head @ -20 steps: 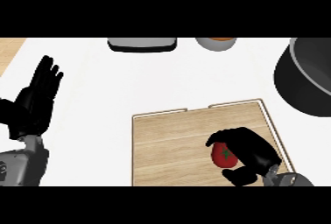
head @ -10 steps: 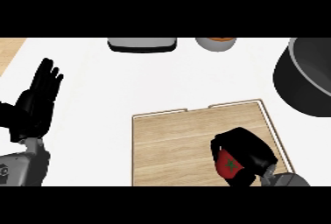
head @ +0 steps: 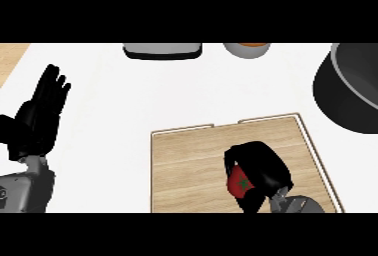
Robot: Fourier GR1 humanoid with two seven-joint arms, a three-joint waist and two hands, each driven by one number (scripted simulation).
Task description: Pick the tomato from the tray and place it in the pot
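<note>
A red tomato (head: 240, 183) with a green stem mark shows under my right hand (head: 260, 167), whose fingers are curled round it over the wooden tray (head: 192, 165). Most of the tomato is hidden by the hand. The dark pot (head: 353, 90) stands at the right edge, beyond the tray's far right corner and partly cut off. My left hand (head: 38, 120) rests open at the left edge, fingers up, away from the tray.
A grey flat object (head: 162, 50) and a small grey bowl with orange contents (head: 247, 49) sit at the counter's far edge. White counter lies between the tray and those objects.
My right hand has closed round the tomato and drawn it toward the tray's left side. The left hand has stayed where it was.
</note>
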